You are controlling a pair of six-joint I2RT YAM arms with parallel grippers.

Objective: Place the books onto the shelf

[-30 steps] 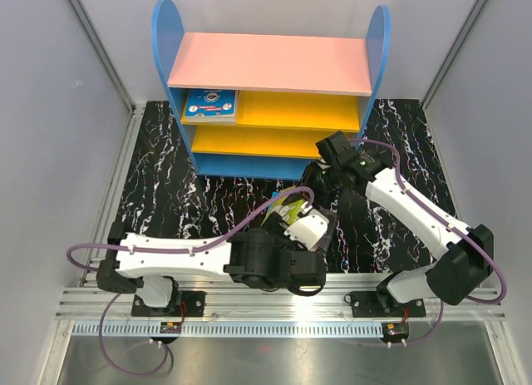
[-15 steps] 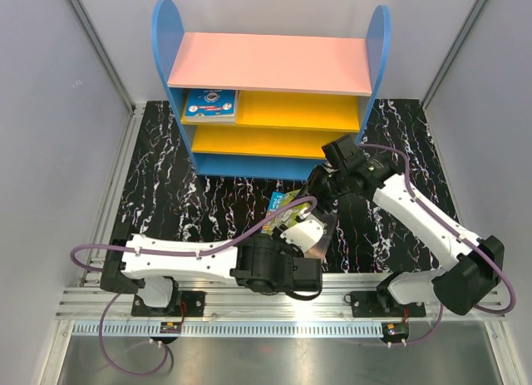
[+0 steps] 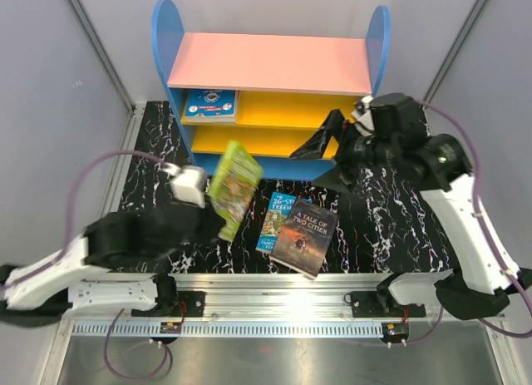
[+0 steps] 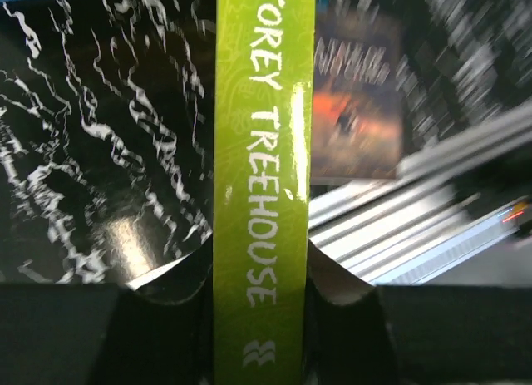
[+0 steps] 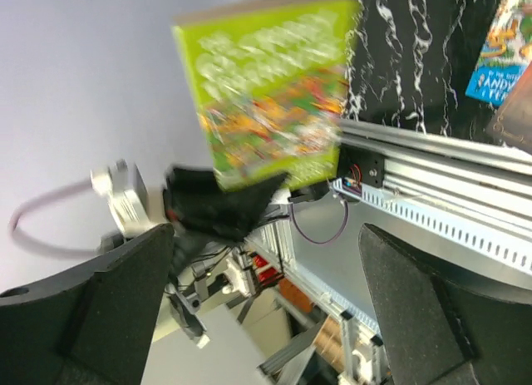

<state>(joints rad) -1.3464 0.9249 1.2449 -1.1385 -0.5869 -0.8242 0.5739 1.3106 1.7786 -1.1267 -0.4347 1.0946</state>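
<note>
Yellow-green Treehouse book (image 3: 233, 190), left of centre, stood upright off the mat (image 3: 166, 165), pinched across its spine end by the left gripper (image 4: 264, 273), likely for edge-first entry into the shelf (image 3: 270, 62). Right gripper (image 3: 324, 160), spread and empty, hung centre-right, apparently out of the way.

Lime-green book (image 3: 233, 188), brown-black book (image 3: 304, 235), black mat (image 3: 166, 165) with white veins, shelf (image 3: 270, 62) of blue sides, pink top, yellow boards.

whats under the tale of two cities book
The blue Treehouse book lies partly under A Tale of Two Cities; its left strip shows, its right side is covered. The rest rests on the black marbled mat. Anything else beneath cannot be seen.
</note>
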